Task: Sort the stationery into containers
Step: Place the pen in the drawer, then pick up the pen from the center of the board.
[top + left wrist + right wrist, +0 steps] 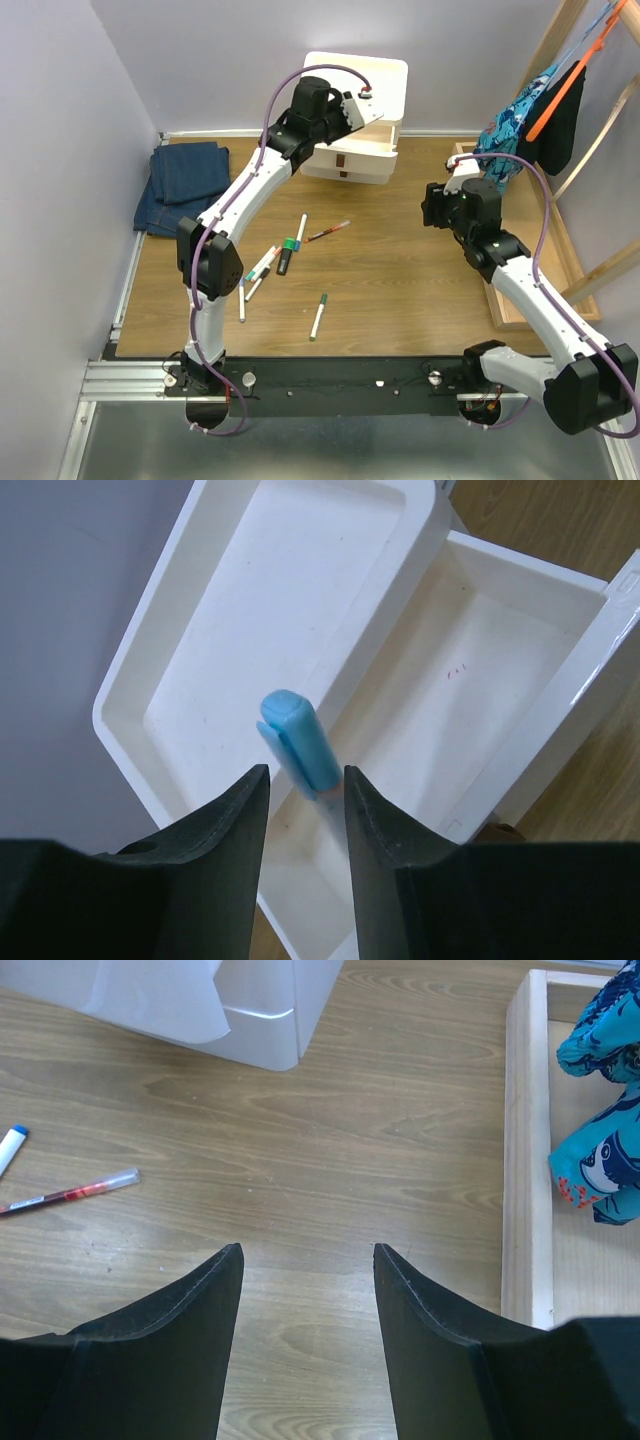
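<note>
The left arm [250, 185] stretches far forward. The left hand [306, 772] points down over a drawer [480, 660], pen [298, 742] between its fingers, grip opening. The right hand [308, 1250] hovers spread above the tabletop [330, 1140].

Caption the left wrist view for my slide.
Left gripper releases a blue-capped pen over the white cabinet and its open drawer.

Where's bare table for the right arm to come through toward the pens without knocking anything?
Bare wood runs from the right gripper to the cabinet, bordered by the wooden tray and the red pen. Beyond that pen it is crowded: loose pens lie scattered mid-table. The left gripper releases a blue-capped marker above that cabinet.
</note>
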`<state>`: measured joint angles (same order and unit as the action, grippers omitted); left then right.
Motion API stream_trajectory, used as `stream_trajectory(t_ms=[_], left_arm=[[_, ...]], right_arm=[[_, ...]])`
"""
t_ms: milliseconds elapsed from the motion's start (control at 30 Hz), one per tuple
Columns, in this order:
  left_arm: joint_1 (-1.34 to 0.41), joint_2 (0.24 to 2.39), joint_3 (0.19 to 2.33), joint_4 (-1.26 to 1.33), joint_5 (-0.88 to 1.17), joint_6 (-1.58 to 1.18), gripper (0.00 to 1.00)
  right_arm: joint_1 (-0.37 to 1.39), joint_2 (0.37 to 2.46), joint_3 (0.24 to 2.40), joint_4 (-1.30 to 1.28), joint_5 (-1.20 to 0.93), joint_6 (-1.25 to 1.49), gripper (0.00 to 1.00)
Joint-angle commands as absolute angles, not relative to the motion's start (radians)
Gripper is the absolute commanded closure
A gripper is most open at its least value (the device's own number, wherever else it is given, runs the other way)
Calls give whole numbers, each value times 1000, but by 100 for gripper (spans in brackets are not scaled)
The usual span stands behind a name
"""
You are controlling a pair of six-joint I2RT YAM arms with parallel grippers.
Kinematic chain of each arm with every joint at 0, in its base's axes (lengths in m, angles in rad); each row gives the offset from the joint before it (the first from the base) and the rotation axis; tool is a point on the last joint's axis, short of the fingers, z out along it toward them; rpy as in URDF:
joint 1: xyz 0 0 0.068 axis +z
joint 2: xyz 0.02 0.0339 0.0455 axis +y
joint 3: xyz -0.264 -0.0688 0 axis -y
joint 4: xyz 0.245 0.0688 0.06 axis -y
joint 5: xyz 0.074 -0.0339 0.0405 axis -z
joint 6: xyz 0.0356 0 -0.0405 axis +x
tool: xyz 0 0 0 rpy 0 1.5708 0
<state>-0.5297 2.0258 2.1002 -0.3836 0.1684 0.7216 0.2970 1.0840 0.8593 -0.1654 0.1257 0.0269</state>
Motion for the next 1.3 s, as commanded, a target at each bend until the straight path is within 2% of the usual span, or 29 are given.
stream_trajectory(t_ms=[0, 267, 400, 533, 600, 733, 800, 967, 1267], left_arm=[[-531, 2031, 2092, -357, 173, 692, 51], [-529, 1962, 2043, -302, 88, 632, 35], [-528, 1780, 1959, -325, 26, 545, 32], [-482, 1576, 1699, -417, 37, 414, 28], [-456, 1476, 1603, -466, 121, 373, 27], [-404, 1401, 1381, -661, 279, 440, 27], [-396, 1364, 1295, -669, 322, 500, 28], [-350, 1376, 1095, -650, 319, 575, 29], [-308, 1532, 1107, -606, 359, 552, 32]], right_arm=[[288, 1098, 838, -135, 118, 40, 37], [287, 1120, 853, -127, 110, 35, 37], [287, 1109, 844, -129, 118, 29, 37], [287, 1092, 819, -135, 109, 31, 37], [285, 1091, 818, -138, 103, 32, 37], [285, 1101, 825, -152, 84, 37, 37], [285, 1109, 831, -155, 71, 43, 37], [285, 1127, 839, -155, 41, 57, 37], [285, 1134, 851, -176, 40, 52, 37]])
